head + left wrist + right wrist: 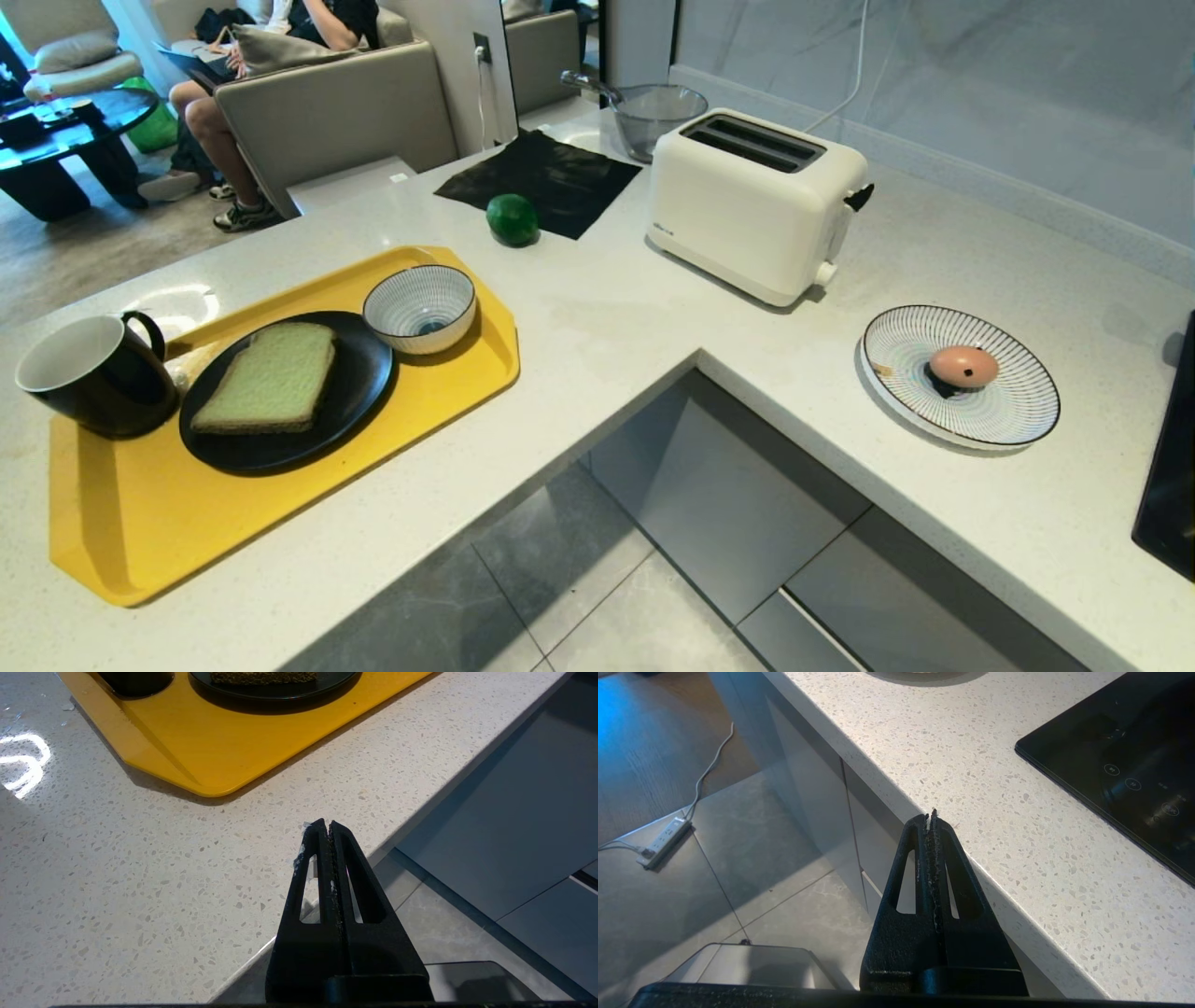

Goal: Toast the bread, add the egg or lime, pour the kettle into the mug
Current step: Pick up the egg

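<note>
The pale green bread lies on a black plate on the yellow tray, beside the black mug. The lime rests on the counter by a black cloth. The pinkish egg sits on a striped plate at the right. The white toaster stands at the back. The kettle is out of view. Neither arm shows in the head view. My left gripper hangs shut and empty over the counter's front edge near the tray. My right gripper is shut and empty at the counter edge.
A striped white bowl sits on the tray. A glass bowl stands behind the toaster. A black cooktop is set in the counter at the far right. A person sits on a sofa beyond the counter. A power strip lies on the floor.
</note>
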{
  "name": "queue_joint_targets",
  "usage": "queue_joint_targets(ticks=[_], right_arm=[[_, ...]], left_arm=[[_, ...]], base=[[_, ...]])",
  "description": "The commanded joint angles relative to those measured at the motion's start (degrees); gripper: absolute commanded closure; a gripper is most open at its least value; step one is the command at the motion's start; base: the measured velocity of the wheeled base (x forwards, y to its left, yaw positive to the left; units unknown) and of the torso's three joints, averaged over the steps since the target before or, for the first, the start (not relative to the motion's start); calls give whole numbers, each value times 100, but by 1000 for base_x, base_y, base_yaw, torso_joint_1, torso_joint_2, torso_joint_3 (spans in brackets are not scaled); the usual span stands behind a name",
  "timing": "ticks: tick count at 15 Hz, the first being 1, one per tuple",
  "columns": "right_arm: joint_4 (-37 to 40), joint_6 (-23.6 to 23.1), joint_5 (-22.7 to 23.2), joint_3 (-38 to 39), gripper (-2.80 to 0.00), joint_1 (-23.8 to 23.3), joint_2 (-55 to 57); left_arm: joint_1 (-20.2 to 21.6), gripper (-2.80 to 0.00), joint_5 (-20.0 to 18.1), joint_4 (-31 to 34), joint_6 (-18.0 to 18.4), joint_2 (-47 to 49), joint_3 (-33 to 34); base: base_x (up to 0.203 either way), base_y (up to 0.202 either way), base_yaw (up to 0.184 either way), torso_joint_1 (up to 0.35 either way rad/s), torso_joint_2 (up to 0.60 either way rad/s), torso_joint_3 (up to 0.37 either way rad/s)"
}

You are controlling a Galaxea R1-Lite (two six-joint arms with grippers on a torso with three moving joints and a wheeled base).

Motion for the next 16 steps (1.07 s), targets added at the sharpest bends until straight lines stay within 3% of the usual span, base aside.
queue_joint_targets(ticks=[1,16], right_arm=[[0,5,-7,9,0,2,-2],[0,20,-24,9,0,2,-2]], left_arm=[[-2,0,-1,-5,2,-4,97],[-2,0,-1,-5,2,-4,97]], base=[[0,0,0,0,0,0],[0,0,0,0,0,0]])
